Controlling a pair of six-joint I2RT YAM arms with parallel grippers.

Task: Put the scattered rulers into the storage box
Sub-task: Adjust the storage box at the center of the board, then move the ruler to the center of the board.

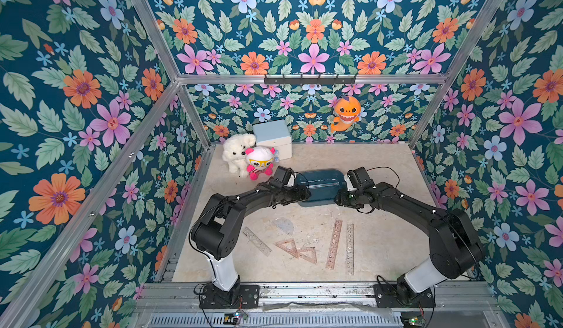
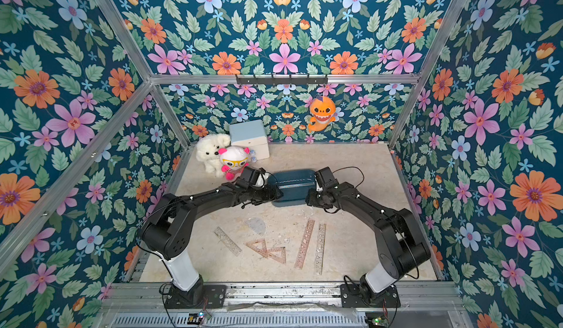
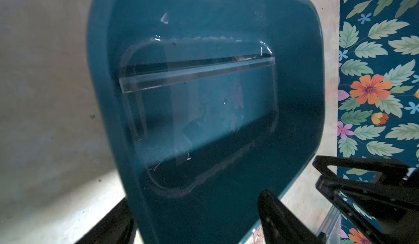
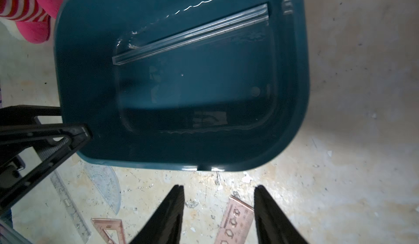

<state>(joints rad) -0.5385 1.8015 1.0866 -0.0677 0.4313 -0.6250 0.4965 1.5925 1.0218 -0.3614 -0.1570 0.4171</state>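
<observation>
Teal storage box (image 4: 86, 72), clear ruler (image 4: 190, 33) inside; left end effector (image 3: 196, 196) and right end effector (image 4: 218, 187) agape, empty.

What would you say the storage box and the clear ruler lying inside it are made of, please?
The storage box looks like moulded plastic, dark teal and glossy: rounded corners, soft reflections on its floor. The ruler inside seems clear hard plastic, perhaps acrylic: the box shows through it and its edges catch light.
</observation>
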